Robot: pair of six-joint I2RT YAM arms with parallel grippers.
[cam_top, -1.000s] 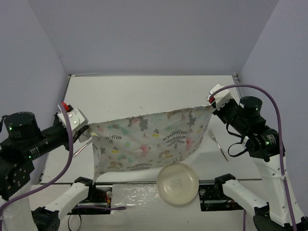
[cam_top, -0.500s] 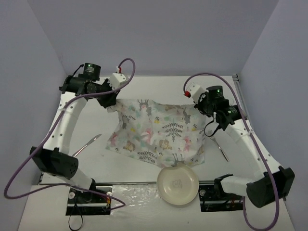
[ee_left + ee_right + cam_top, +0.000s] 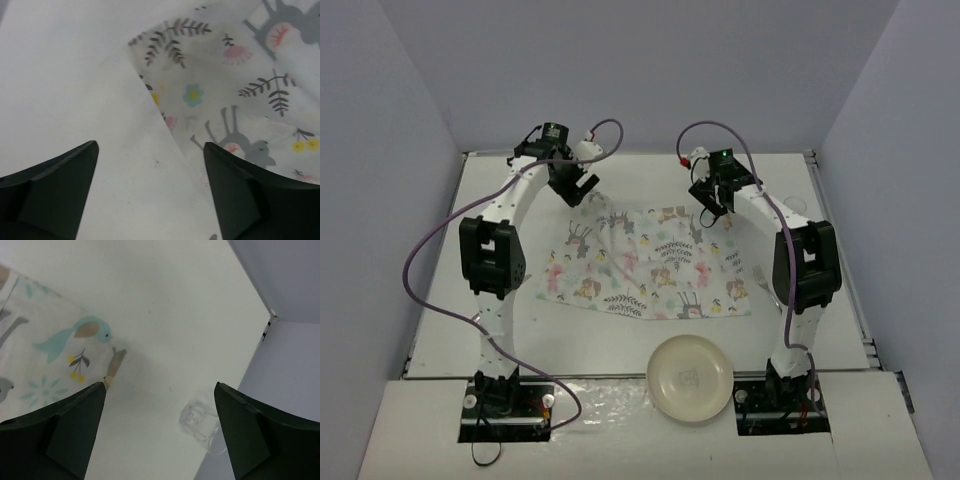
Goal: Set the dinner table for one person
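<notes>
Surface: matte-white rectangular tabletop (image 3: 580, 340), rigid, fixed; floral cloth placemat (image 3: 650, 270) judged limp, best pinched at corners; left gripper (image 3: 150, 146), right gripper (image 3: 160, 386) both parted

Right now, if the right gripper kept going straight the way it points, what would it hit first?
Probably the bare dinner table. The open right gripper aims between the corner of the placemat and the clear glass, though depth is hard to judge.

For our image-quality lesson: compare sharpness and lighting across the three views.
Top view: even, soft light, sharp throughout, only faint shadows on the table. Left wrist view: dark jaws blurred at the bottom, placemat print slightly soft. Right wrist view: clear glass barely stands out against white.
</notes>
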